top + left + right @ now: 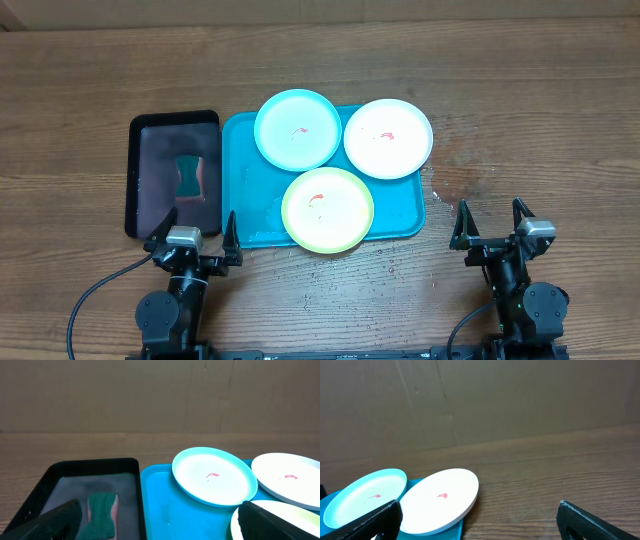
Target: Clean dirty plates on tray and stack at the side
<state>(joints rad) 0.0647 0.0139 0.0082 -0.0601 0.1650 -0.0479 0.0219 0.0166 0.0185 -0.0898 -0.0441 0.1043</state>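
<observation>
Three plates lie on the turquoise tray (244,170): a light cyan plate (297,130) at the back left, a white plate (388,138) at the back right overhanging the rim, and a yellow-green plate (327,209) at the front. Each has a small red smear. My left gripper (192,232) is open and empty near the table's front edge, just in front of the tray's left corner. My right gripper (492,222) is open and empty at the front right, apart from the tray. The left wrist view shows the tray (165,505), cyan plate (214,476), white plate (287,479) and the yellow-green plate's edge (280,510).
A narrow black tray (150,170) stands left of the turquoise tray and holds a green sponge (190,175), also in the left wrist view (101,514). A damp stain (455,180) marks the wooden table right of the tray. A cardboard wall stands behind the table.
</observation>
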